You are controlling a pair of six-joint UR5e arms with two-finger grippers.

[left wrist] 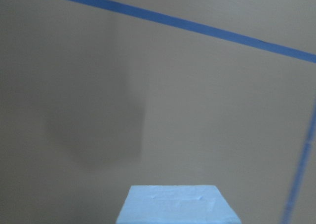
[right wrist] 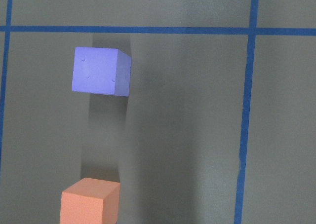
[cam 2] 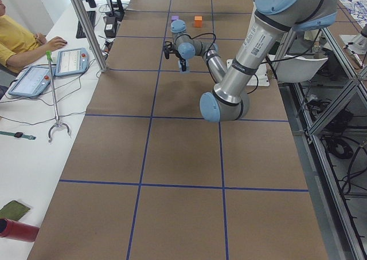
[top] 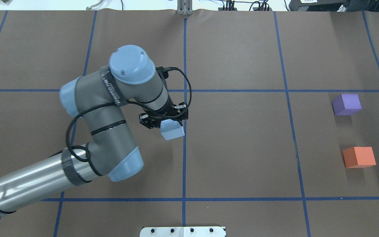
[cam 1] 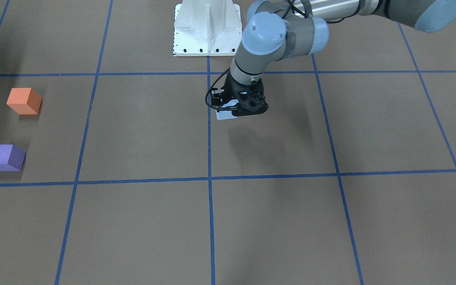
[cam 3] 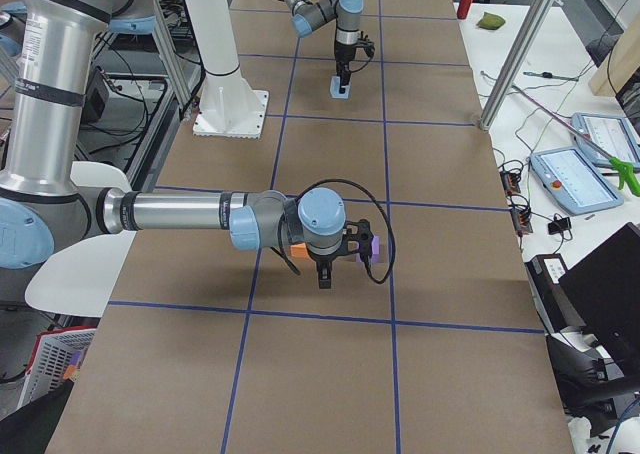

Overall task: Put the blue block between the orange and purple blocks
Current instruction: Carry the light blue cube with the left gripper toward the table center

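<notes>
My left gripper is shut on the light blue block near the table's middle, beside the central blue tape line. It holds the block a little above the brown table; its shadow falls to the side in the left wrist view, where the block fills the bottom edge. The purple block and the orange block sit apart at the far right, with a gap between them. My right gripper hovers over those two blocks; I cannot tell if it is open or shut. The right wrist view shows purple above orange.
The white robot base stands at the table's near edge. Blue tape lines divide the brown table into squares. A side desk with tablets, a metal post and a seated operator lie beyond the table.
</notes>
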